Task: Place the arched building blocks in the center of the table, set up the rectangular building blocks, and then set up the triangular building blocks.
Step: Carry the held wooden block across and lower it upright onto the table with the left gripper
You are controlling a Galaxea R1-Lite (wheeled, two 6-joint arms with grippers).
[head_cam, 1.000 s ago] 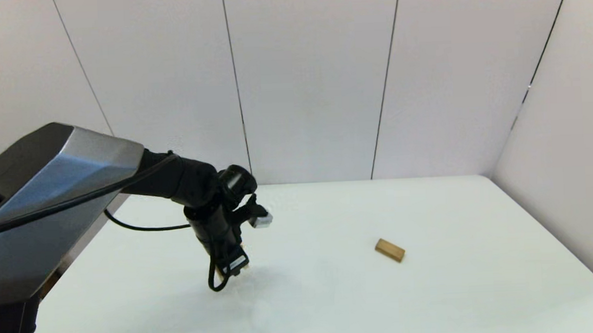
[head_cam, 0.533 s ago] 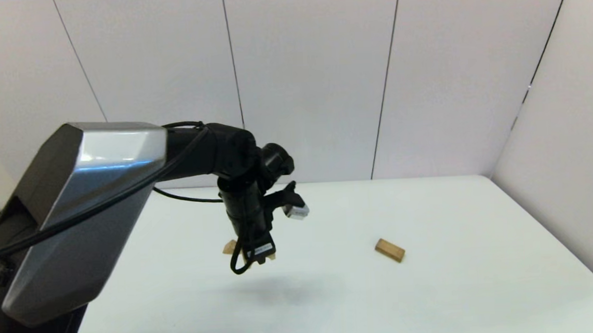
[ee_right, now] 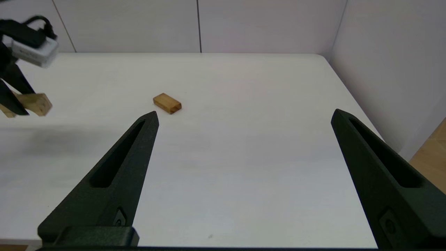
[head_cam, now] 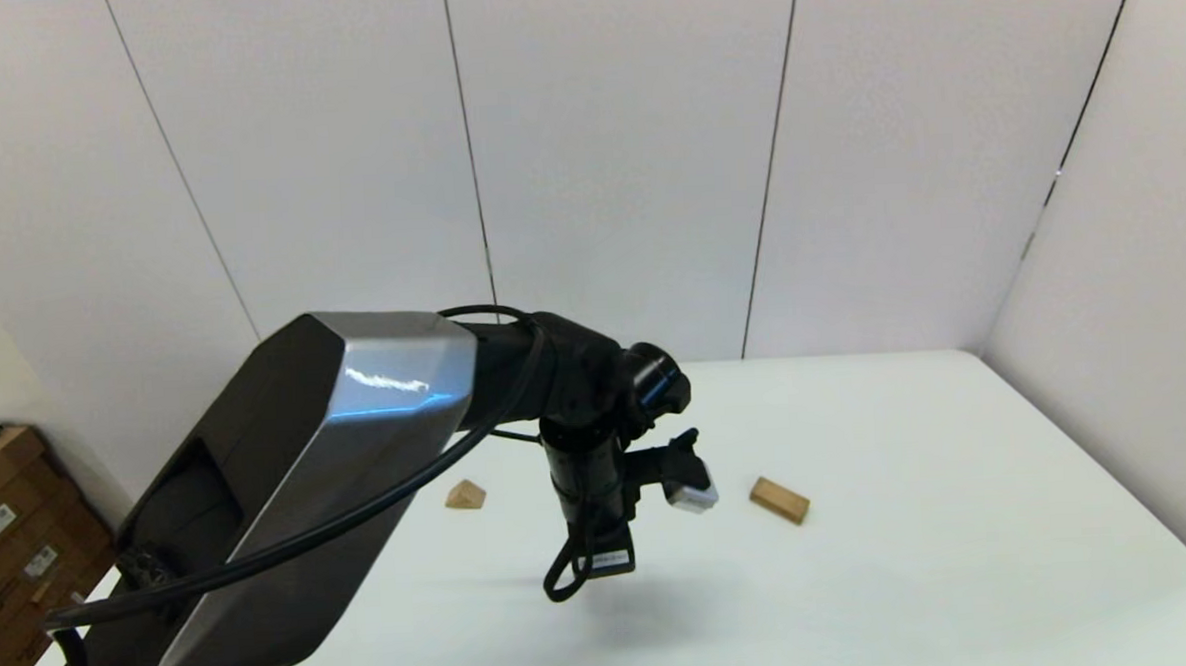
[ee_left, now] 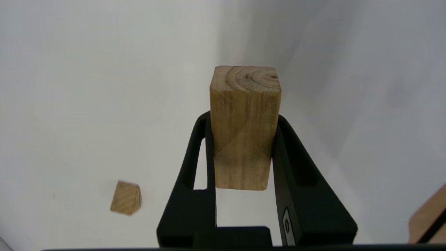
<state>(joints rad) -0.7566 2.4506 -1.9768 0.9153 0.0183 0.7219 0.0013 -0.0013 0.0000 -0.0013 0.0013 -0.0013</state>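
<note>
Two small tan wooden blocks lie on the white counter (head_cam: 865, 601) in the head view: the triangular block (head_cam: 466, 495) to the left, the slim rectangular block (head_cam: 779, 500) to the right, the left arm raised between them. Left wrist view: the left tool (ee_left: 244, 139) pinches the chunky arched block (ee_left: 244, 129), end grain showing, above the counter. Right wrist view: the right tool (ee_right: 244, 116) is spread wide, pointing level, well above the counter.

I see bare table (head_cam: 914, 579) under my left gripper (ee_left: 244, 153), which clamps the arched block (ee_left: 244, 129). The triangular block (head_cam: 466, 495) sits to its left, the rectangular block (head_cam: 779, 500) to its right, both well apart.
</note>
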